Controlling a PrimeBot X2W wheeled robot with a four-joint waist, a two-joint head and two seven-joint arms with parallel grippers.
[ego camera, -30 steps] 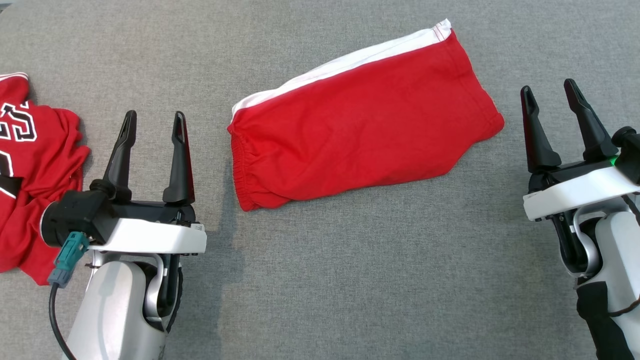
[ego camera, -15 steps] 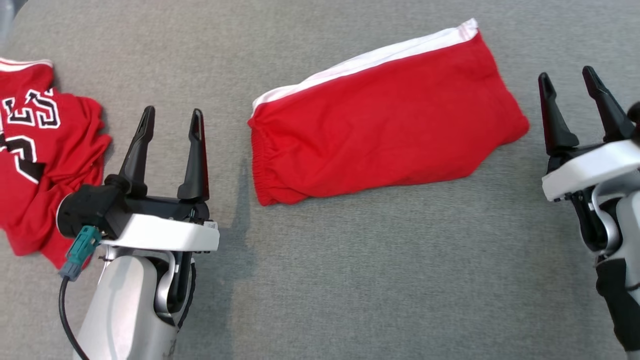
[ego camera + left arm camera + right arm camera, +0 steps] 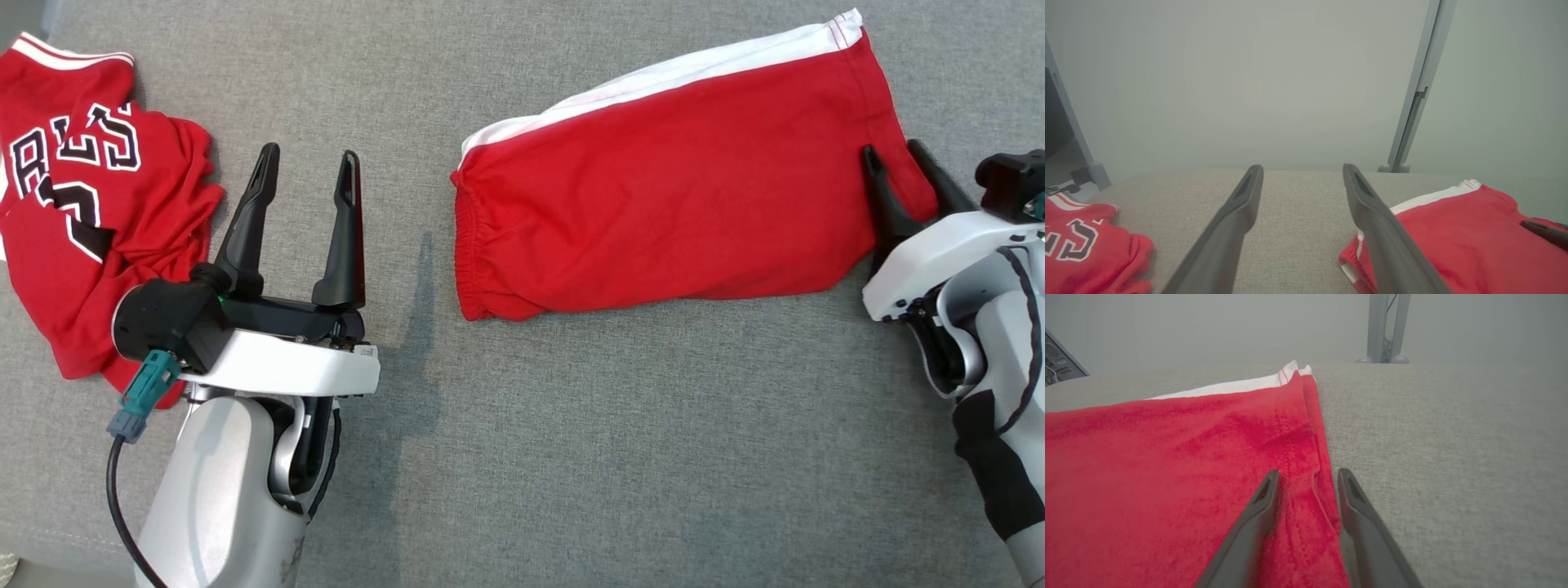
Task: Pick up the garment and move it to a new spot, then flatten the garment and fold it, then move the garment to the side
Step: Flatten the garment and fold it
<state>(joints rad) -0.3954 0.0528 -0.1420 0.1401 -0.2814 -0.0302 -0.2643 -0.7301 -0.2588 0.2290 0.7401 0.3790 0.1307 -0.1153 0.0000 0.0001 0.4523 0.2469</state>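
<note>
The garment is a pair of red shorts (image 3: pixel 669 188) with a white side stripe, lying folded flat on the grey cloth surface (image 3: pixel 571 449). My right gripper (image 3: pixel 891 149) is open at the shorts' right hem. In the right wrist view (image 3: pixel 1309 473) its two fingers stand either side of the stitched hem of the shorts (image 3: pixel 1167 477). My left gripper (image 3: pixel 310 155) is open and holds nothing, left of the elastic waistband and apart from it. In the left wrist view (image 3: pixel 1302 169) it points over bare surface, with the shorts (image 3: pixel 1453 237) at the right.
A crumpled red jersey (image 3: pixel 82 204) with black and white lettering lies at the far left, close to my left wrist, and the jersey (image 3: pixel 1081 245) appears at lower left of the left wrist view. A grey post (image 3: pixel 1412 106) stands beyond the surface's far edge.
The camera has shifted, sliding the whole picture rightward. My right gripper has moved in from beside the shorts onto their right hem. The left gripper keeps its place relative to the shorts.
</note>
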